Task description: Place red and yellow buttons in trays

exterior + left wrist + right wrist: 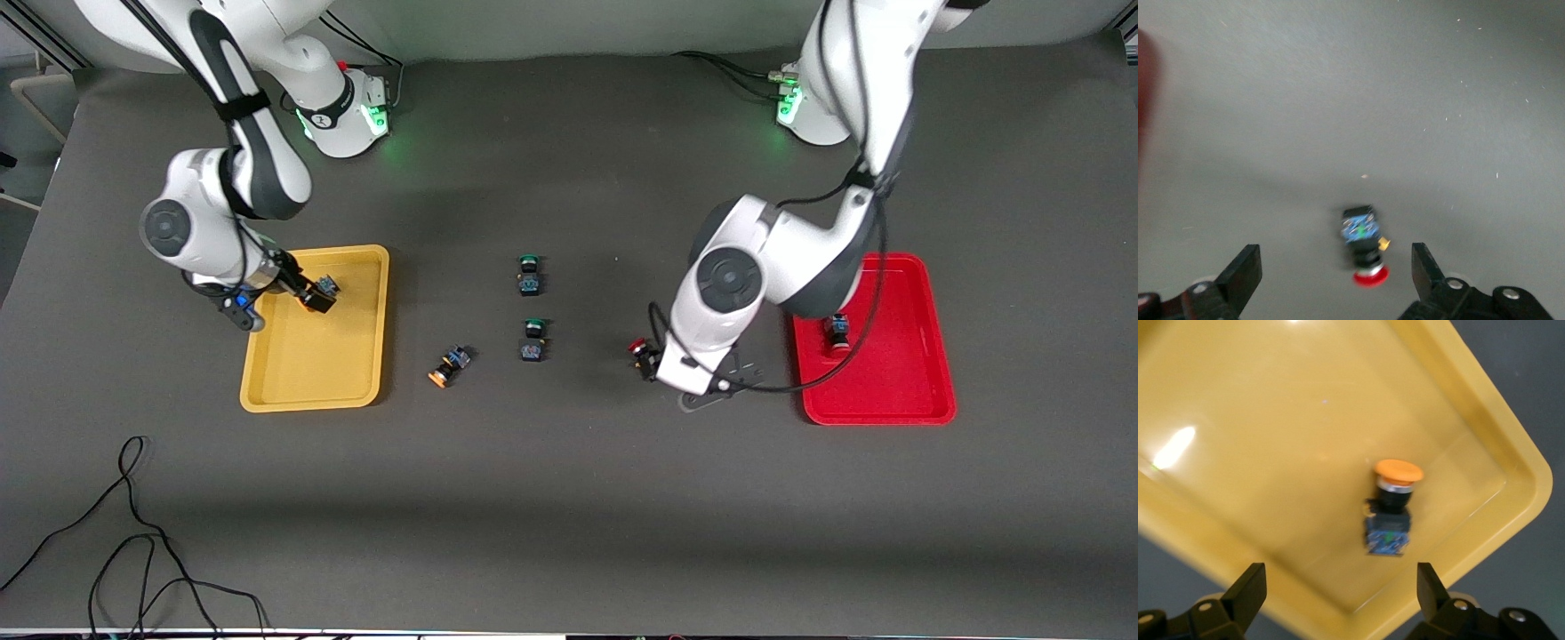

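The yellow tray [267, 391] holds one yellow-capped button [322, 293], lying on its side near a corner of the tray [1485, 407] in the right wrist view [1391, 513]. My right gripper [298, 286] [1340, 593] is open and empty just above it. A second yellow-capped button [447, 366] lies on the table beside the yellow tray. The red tray [925, 391] holds one red-capped button [837, 332]. Another red-capped button [640, 352] [1365, 247] lies on the table. My left gripper [652, 363] [1335, 273] is open, its fingers well above that button.
Two green-capped buttons [529, 274] [532, 340] lie mid-table between the trays. A loose black cable [133, 533] lies on the table's edge nearest the front camera, toward the right arm's end. The dark mat [569, 498] covers the table.
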Robot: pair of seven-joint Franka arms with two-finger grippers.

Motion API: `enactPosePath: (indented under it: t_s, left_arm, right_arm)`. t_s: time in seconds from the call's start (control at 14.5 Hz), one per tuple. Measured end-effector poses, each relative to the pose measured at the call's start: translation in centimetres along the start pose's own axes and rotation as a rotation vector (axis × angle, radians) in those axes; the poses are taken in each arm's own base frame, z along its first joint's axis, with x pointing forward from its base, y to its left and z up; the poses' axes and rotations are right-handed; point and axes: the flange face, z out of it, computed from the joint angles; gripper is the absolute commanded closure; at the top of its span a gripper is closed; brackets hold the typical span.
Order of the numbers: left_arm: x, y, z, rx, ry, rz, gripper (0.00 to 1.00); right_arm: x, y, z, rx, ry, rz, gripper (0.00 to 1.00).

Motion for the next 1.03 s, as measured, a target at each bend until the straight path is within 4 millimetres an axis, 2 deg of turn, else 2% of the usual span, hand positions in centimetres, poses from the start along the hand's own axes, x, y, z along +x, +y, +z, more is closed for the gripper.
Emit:
enactPosePath:
  t_s: [0.21, 0.34, 0.48, 0.55, 0.62, 0.76, 0.83, 0.89, 1.03]
  left_arm:
    - [0.4, 0.4, 5.8, -0.008, 0.002, -0.069, 0.0]
    - [-0.1, 0.9, 8.4, -0.009, 0.001, -0.103, 0.0]
    - [-1.2, 1.4, 10.1, -0.003, -0.004, -0.118, 0.03]
    - [-1.6, 1.6, 10.5, 0.003, -0.007, -0.128, 0.13]
    - [-1.9, 1.7, 10.8, 0.006, -0.009, -0.137, 0.32]
    - [-2.3, 1.8, 11.1, 0.013, -0.013, -0.148, 0.68]
    - [-2.3, 1.8, 11.2, 0.015, -0.014, -0.149, 0.81]
    - [-2.3, 1.8, 11.3, 0.017, -0.014, -0.149, 0.88]
    - [-2.3, 1.7, 11.2, 0.034, -0.022, -0.149, 0.89]
  right_arm:
    - [0.2, -3.4, -5.9, 0.04, 0.023, -0.038, 0.0]
    - [-1.4, -6.9, -8.8, 0.057, 0.048, -0.049, 0.0]
    - [-3.7, -10.9, -11.4, 0.064, 0.075, -0.052, 0.0]
    - [-4.8, -12.9, -12.4, 0.074, 0.086, -0.049, 0.0]
    - [-5.6, -14.7, -13.1, 0.085, 0.094, -0.051, 0.0]
    - [-7.0, -18.0, -13.2, 0.083, 0.116, -0.069, 0.0]
    - [-7.3, -19.3, -12.6, 0.073, 0.125, -0.074, 0.0]
    - [-7.5, -20.4, -11.6, 0.063, 0.123, -0.073, 0.0]
    - [-7.5, -22.5, -8.7, 0.037, 0.116, -0.066, 0.0]
